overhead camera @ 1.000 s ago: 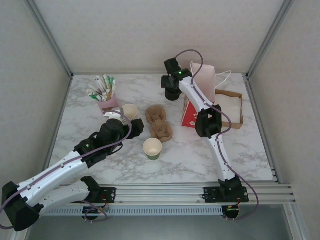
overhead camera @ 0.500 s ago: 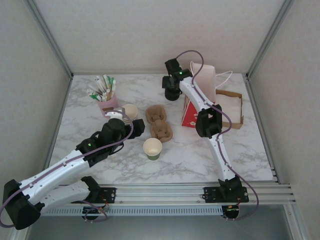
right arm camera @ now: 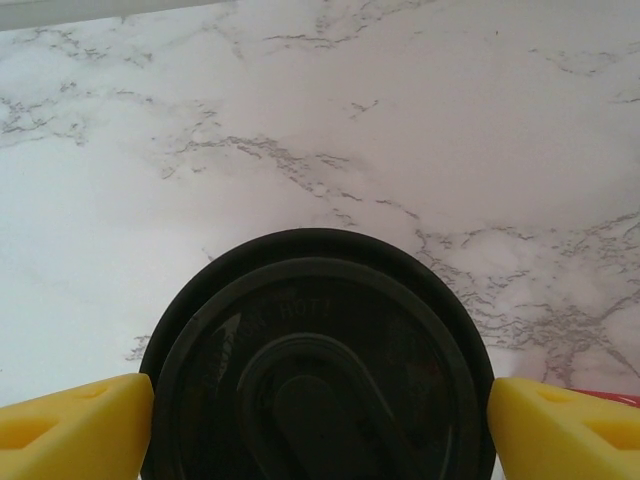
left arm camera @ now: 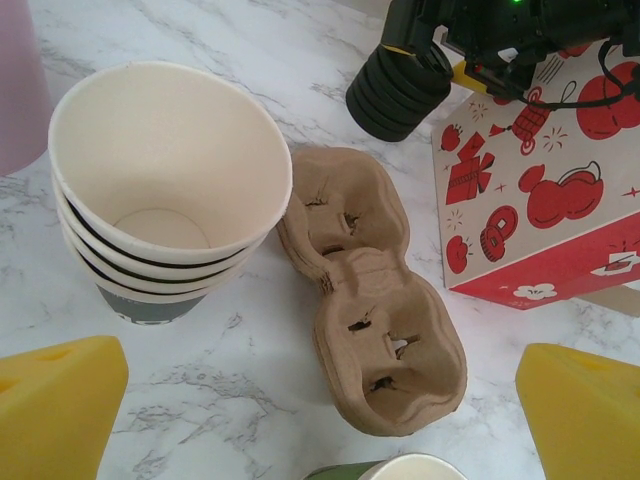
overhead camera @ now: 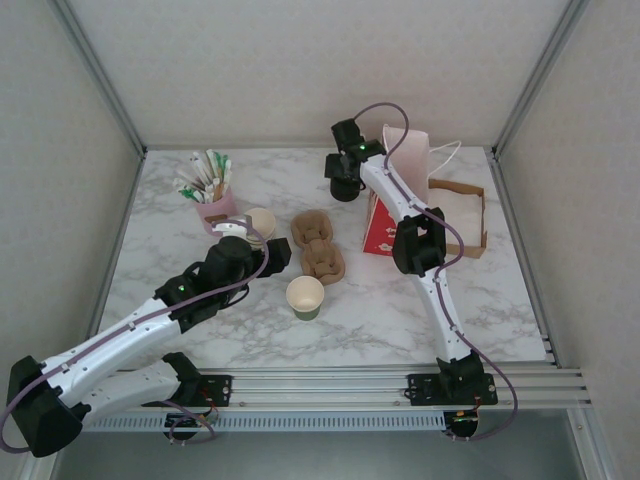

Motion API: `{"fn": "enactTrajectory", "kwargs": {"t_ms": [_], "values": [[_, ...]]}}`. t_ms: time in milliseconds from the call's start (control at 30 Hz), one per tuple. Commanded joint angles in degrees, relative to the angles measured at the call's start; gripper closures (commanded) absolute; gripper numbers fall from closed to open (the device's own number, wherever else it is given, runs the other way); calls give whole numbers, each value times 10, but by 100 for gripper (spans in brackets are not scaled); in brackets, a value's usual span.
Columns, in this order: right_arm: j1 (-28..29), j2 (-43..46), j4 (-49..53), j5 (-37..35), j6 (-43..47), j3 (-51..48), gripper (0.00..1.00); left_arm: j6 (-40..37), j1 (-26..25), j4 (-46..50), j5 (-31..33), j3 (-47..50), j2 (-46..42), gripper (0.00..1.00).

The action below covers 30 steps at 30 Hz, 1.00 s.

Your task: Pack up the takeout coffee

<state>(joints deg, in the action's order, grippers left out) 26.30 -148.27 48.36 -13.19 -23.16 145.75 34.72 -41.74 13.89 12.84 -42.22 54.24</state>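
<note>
Yellow fingers (left arm camera: 60, 410) of the left gripper (left arm camera: 320, 400) stand wide apart with nothing between them, well above the marble table (left arm camera: 200, 400). Just ahead of them lies the brown pulp carrier (left arm camera: 365, 290), its sockets empty. Just beside its left edge stands the stack of nested cups (left arm camera: 165, 170), upright. A pink pot (left arm camera: 18, 80) shows at the far left of the left wrist view. The cup (left arm camera: 410, 468) is a sliver of rim at the bottom edge there, on the near side of the carrier.

From above, the cup (overhead camera: 305, 297) stands upright and open-topped near the middle of the table. It is just off the carrier's near end, between the two arms and apart from both grippers.

The right gripper (right arm camera: 320, 420) hangs at the far side of the table with its jaws wide. Its yellow fingers (right arm camera: 70, 430) sit one on either side of the black lid stack (right arm camera: 320, 340). They are close against the top lid's rim, but whether they touch it cannot be told. Just right of that stack stands a red box (overhead camera: 380, 235), with a white bag (overhead camera: 410, 160) behind it and a brown tray (overhead camera: 465, 215) further right. The pink pot holds paper sticks at the far left.
</note>
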Motion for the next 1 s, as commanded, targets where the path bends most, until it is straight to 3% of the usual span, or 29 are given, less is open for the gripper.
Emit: {"fn": "enactTrajectory", "kwargs": {"t_ms": [0,967], "values": [[-6,26,1,12,-9,-12,14,-6,7,-10,-8,-15,3,0],[-6,29,-2,18,6,-16,23,-3,7,-12,-12,-14,7,0]]}}
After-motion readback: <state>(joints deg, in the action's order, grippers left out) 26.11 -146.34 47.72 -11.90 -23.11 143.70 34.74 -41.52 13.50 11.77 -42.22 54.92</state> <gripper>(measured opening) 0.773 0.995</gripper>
